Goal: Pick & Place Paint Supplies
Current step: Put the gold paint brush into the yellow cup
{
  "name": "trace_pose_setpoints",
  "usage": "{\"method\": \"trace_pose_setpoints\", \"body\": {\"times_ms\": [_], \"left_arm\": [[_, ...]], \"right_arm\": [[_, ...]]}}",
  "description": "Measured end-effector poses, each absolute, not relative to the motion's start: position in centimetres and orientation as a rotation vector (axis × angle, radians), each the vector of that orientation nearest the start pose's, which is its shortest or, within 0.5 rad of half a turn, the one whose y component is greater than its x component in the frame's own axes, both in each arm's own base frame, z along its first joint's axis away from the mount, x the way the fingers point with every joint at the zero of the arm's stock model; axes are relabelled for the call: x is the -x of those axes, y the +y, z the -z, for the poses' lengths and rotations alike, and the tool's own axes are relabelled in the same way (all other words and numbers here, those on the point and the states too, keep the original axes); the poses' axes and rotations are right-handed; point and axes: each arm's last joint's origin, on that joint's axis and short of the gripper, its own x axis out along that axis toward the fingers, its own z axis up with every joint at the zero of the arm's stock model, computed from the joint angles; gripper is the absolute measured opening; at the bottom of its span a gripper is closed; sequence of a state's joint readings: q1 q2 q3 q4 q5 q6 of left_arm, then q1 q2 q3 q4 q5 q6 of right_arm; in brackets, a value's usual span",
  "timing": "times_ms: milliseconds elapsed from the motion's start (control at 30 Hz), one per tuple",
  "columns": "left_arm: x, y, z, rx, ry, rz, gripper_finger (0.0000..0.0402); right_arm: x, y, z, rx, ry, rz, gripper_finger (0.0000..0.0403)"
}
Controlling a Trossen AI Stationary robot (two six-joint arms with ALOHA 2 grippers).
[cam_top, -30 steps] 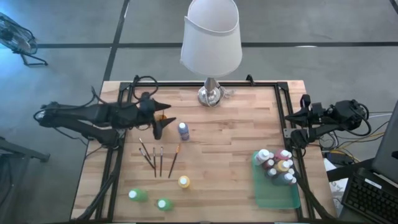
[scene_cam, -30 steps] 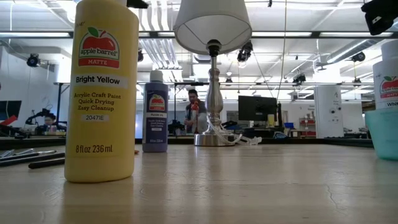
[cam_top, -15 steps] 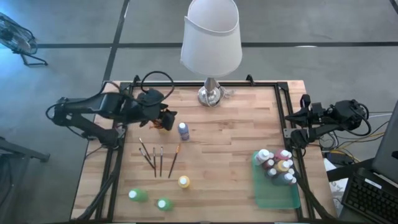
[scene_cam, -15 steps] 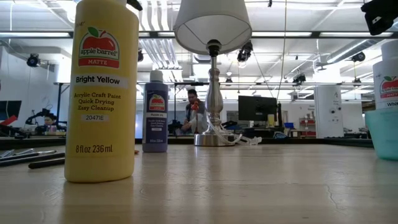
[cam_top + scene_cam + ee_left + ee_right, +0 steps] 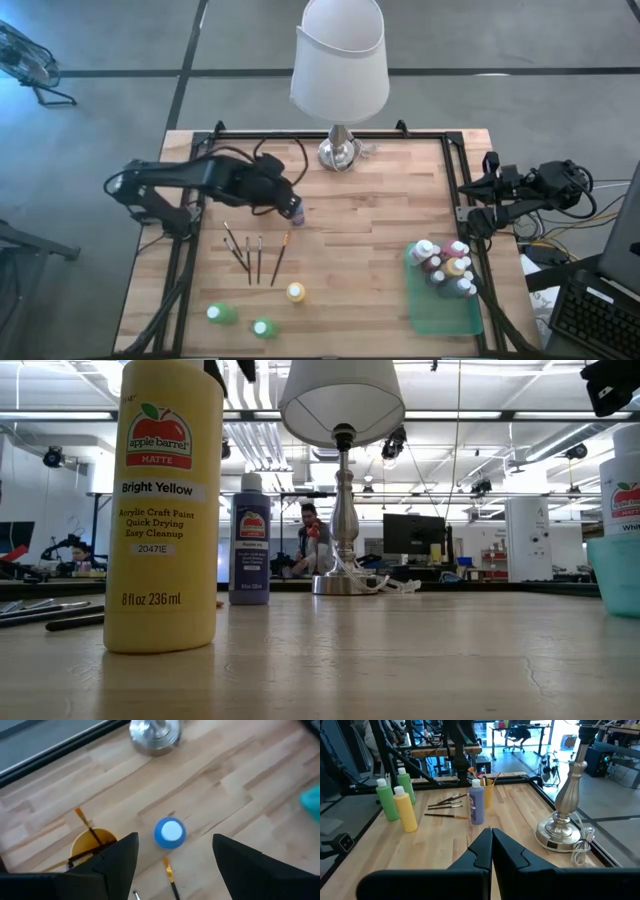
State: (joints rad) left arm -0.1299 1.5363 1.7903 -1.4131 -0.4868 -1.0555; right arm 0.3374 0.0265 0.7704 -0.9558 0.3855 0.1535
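A purple paint bottle with a white cap stands upright on the wooden table. My left gripper hangs open above it and touches nothing. In the left wrist view the cap shows between the two fingers, and in the low view the fingertips are well above the bottle. A yellow cup with brushes stands beside the bottle. Several brushes, a yellow bottle and two green bottles are nearer the front. My right gripper waits shut at the table's right edge.
A lamp with a white shade stands on its silver base at the far middle. A green tray at the front right holds several bottles. Black rails run along the table's sides.
My left gripper has come down a little and now stands above the purple bottle. It has turned about and tipped as the arm stretched out. Nothing on the table has moved.
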Motion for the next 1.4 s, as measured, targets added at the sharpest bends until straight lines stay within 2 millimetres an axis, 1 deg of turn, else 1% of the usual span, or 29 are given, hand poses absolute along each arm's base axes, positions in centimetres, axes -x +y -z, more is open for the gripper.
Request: {"method": "trace_pose_setpoints", "body": {"times_ms": [100, 200, 467, 633, 767, 900, 1000, 1167, 1400], "left_arm": [[-27.6, -2.3, -39.1, 0.627, 0.833, -0.885, 0.0261], [-28.0, -3.1, -38.5, 0.667, 0.837, -0.897, 0.0261], [-28.4, -6.5, -37.4, 0.747, 0.816, -0.911, 0.0261], [-29.0, -8.4, -35.7, 0.741, 0.861, -0.971, 0.0261], [-29.0, -8.6, -35.0, 0.743, 0.908, -1.013, 0.0261], [-29.2, -9.5, -34.3, 0.753, 0.932, -1.04, 0.0261], [-28.9, -9.9, -34.2, 0.766, 0.955, -1.054, 0.0261], [-28.7, -10.3, -34.1, 0.777, 0.929, -1.067, 0.0261], [-28.4, -10.7, -33.3, 0.766, 0.937, -1.094, 0.0261]], "right_arm": [[0.8, -1.4, -30.1, -0.078, 0.194, 0.063, 0.0009], [0.8, -1.4, -30.1, -0.078, 0.194, 0.063, 0.0008], [0.8, -1.4, -30.1, -0.078, 0.194, 0.063, 0.0008], [0.8, -1.4, -30.1, -0.078, 0.194, 0.062, 0.0008], [0.8, -1.4, -30.1, -0.078, 0.194, 0.062, 0.0008], [0.8, -1.4, -30.1, -0.078, 0.194, 0.062, 0.0008], [0.8, -1.4, -30.1, -0.078, 0.194, 0.063, 0.0008], [0.8, -1.4, -30.1, -0.078, 0.194, 0.063, 0.0008], [0.8, -1.4, -30.1, -0.078, 0.194, 0.063, 0.0008]]}}
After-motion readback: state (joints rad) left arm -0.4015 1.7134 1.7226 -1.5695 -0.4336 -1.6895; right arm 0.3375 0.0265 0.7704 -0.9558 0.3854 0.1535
